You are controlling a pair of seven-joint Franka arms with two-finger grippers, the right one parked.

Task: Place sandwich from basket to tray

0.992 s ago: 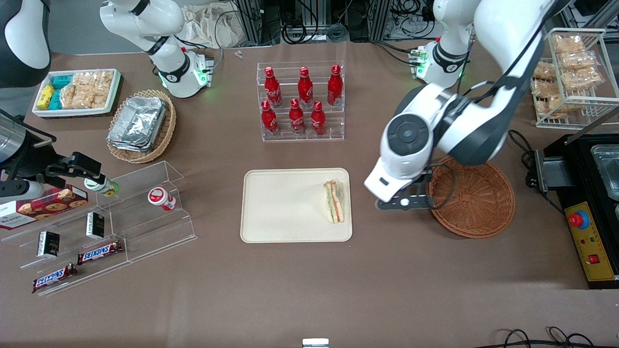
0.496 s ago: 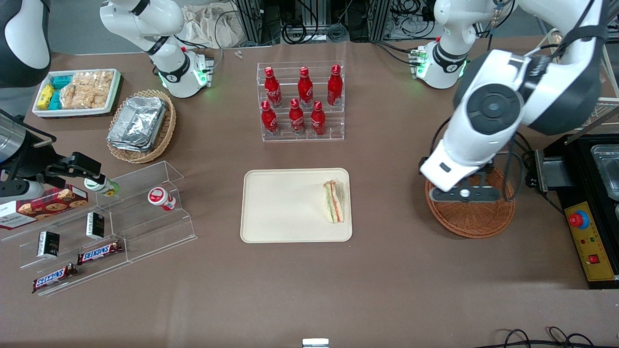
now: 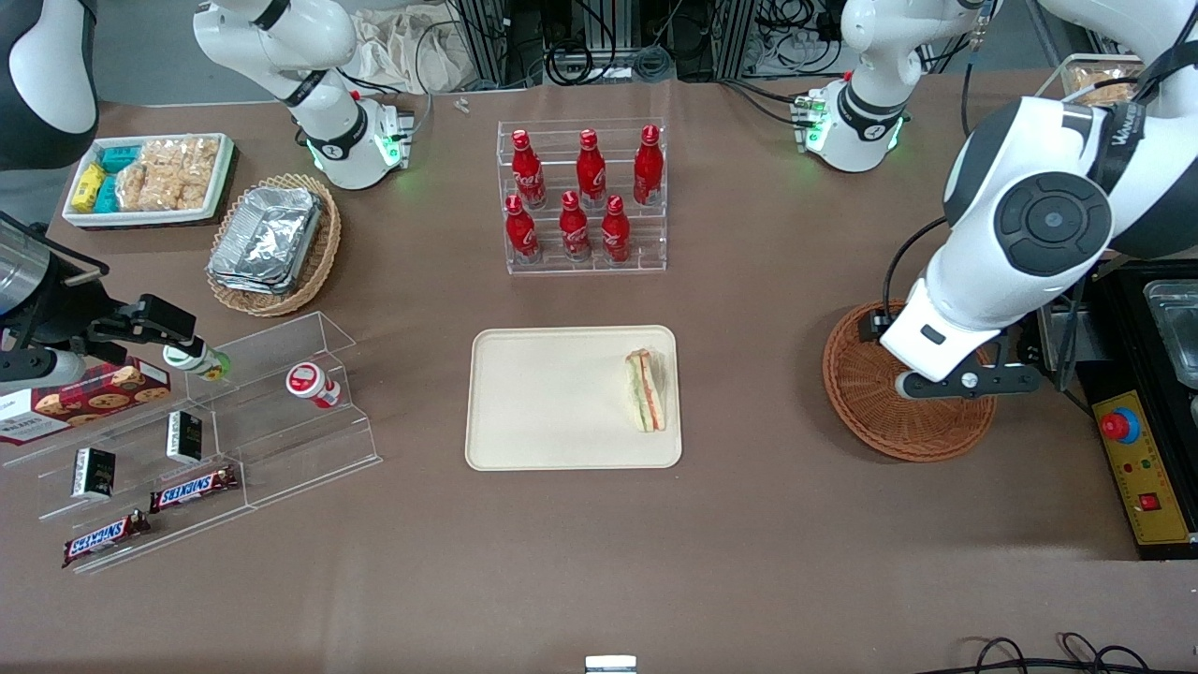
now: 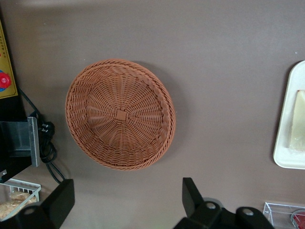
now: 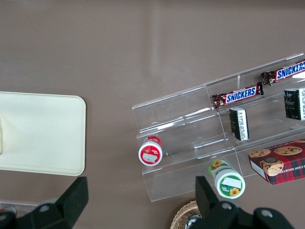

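The sandwich [image 3: 648, 390] lies on the tray [image 3: 552, 398], at the tray's end toward the working arm, close against the low rim there. It is a small triangular wedge resting on its side, so the cut face looks up: white bread on the outside, then thin stripes of green and orange-red filling running along its length. One point of the wedge aims away from the front camera, and the broader end sits nearer to it. In the left wrist view only a pale slab of its bread [image 4: 298, 121] shows at the tray's rounded edge [image 4: 285, 143].

The tray is a flat cream-beige rectangle with rounded corners, and most of its surface is bare. Well apart from it, toward the working arm's end of the table, sits the round reddish-brown wicker basket [image 3: 866, 412], shallow and with nothing in it, its woven spokes spreading from a small square at the centre [image 4: 121, 114].

The gripper [image 3: 964, 382] hangs above the basket. Its fingers [image 4: 59, 202] stand wide apart with nothing between them
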